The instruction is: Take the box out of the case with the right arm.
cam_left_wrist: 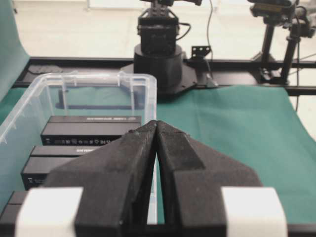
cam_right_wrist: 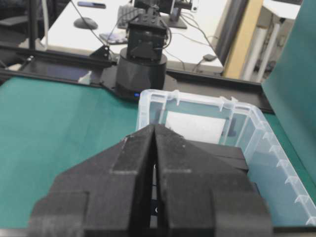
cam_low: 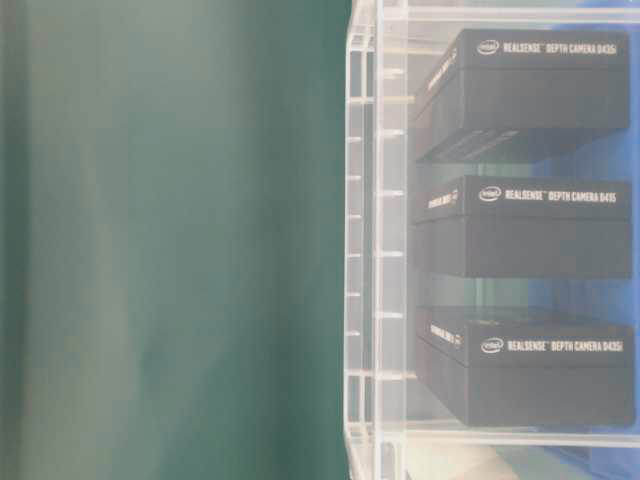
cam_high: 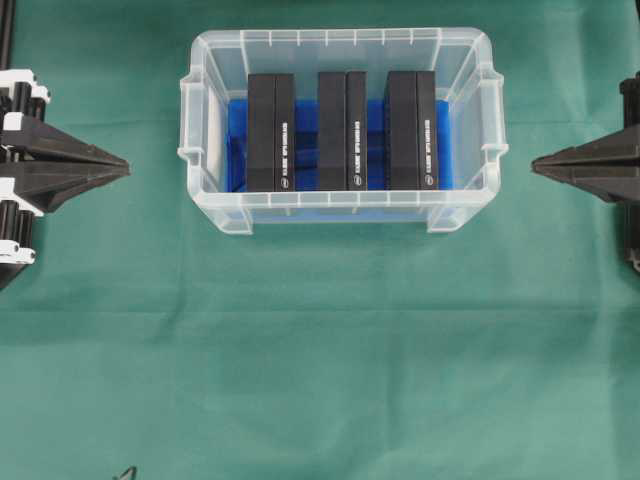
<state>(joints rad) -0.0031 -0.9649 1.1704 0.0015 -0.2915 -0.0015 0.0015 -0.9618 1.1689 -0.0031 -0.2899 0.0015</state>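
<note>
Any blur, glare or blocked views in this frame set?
Overhead: sharp, evenly lit. Table-level: green cloth soft, box lettering readable through the case. Left wrist: shut left gripper fills the foreground. Right wrist: right gripper likewise; background soft.

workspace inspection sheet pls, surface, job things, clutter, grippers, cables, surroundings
surface: green cloth, lightly creased
job's things: clear case with blue lining; three black boxes standing side by side inside
clutter: nothing seen
grippers: left gripper shut, off the case's left; right gripper shut, off its right; both hold nothing
cables: black cables behind the far arm base
surroundings: black frame rail, desks with gear beyond
</note>
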